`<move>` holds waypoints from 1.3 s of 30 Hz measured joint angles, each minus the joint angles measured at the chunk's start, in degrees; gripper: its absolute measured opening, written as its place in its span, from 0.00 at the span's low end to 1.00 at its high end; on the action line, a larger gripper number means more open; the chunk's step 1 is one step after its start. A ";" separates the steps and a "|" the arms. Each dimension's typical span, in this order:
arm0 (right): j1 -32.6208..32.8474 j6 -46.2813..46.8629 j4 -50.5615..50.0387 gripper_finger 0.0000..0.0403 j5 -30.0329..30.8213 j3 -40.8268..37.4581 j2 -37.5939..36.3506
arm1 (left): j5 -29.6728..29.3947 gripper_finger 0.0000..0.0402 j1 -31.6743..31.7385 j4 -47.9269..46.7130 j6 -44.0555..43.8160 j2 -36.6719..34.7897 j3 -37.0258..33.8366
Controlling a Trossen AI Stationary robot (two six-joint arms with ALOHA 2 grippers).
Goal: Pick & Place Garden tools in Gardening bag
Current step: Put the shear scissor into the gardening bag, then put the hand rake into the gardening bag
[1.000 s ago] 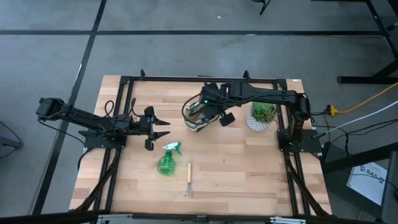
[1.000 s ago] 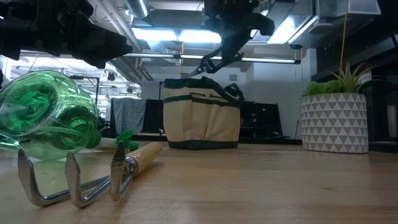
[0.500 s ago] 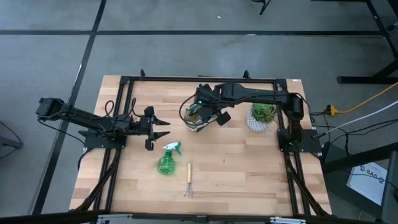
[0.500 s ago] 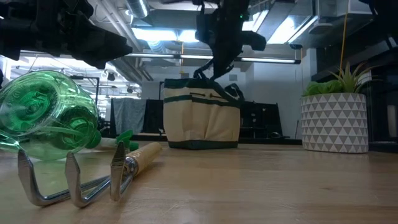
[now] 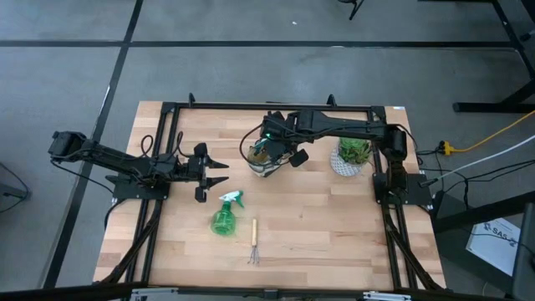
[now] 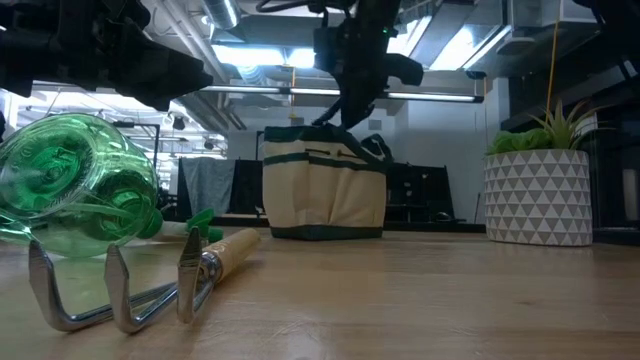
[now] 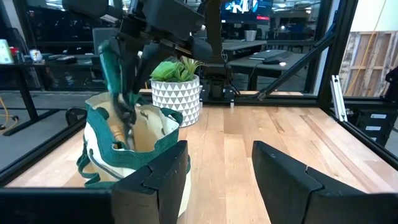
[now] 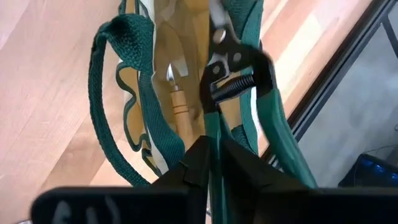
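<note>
Right end effector (image 8: 212, 163) with pruning shears (image 8: 233, 78) over gardening bag (image 8: 140, 118)

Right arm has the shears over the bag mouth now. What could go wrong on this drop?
1. The pruning shears hang from the right tool right between the gardening bag's green handles; they could snag a strap instead of dropping in.
2. A wooden-handled trowel already stands inside, so the shears may land on it and jam.
3. The soft bag could tip if pushed sideways.
</note>
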 joint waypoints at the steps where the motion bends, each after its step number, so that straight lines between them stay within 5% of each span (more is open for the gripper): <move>1: 0.00 0.01 0.13 0.13 0.00 0.00 0.00 | 0.00 0.44 -0.01 0.01 0.00 0.01 -0.01; 10: 0.00 1.45 0.12 0.21 0.02 0.00 -0.07 | 0.00 0.44 0.01 0.00 0.00 -0.01 0.01; 23: 3.62 26.83 -8.67 0.26 -1.98 0.00 -0.09 | 0.00 0.44 0.00 0.00 0.00 0.00 -0.01; 31: 4.31 36.65 -17.25 0.26 -26.23 0.00 -0.09 | 0.00 0.44 -0.01 0.00 0.00 0.00 -0.01; 39: 6.25 39.10 -18.15 0.26 -29.00 -6.93 -2.90 | 0.00 0.44 -0.01 0.00 -0.01 0.01 -0.01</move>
